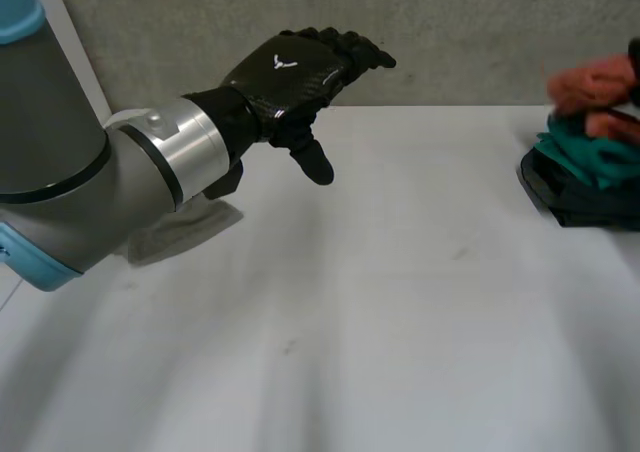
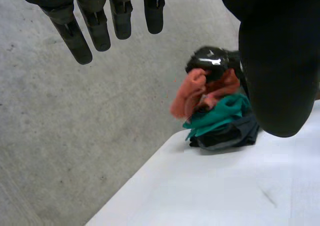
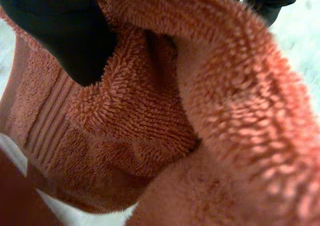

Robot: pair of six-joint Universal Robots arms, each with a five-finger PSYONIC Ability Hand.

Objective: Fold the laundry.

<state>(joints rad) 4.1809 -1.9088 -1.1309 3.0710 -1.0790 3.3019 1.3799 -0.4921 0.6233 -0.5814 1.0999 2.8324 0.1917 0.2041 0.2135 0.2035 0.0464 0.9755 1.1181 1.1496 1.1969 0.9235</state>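
A pile of laundry lies at the table's far right edge: an orange terry towel (image 1: pixel 595 82) on top, a teal cloth (image 1: pixel 585 157) under it, and a dark cloth (image 1: pixel 580 202) at the bottom. My right hand (image 2: pixel 212 61) is raised above the pile. In its own wrist view the thumb (image 3: pixel 60 31) and fingers pinch a bunched fold of the orange towel (image 3: pixel 165 111). The towel (image 2: pixel 187 93) hangs raised off the teal cloth (image 2: pixel 220 113). My left hand (image 1: pixel 290 72) hovers above the table's far left part, fingers (image 2: pixel 95 26) straight and holding nothing.
The white table (image 1: pixel 350 322) stretches bare between my left arm and the pile. Beyond its far edge is a grey wall (image 2: pixel 75 136). The pile lies close to the table's corner (image 2: pixel 185 136).
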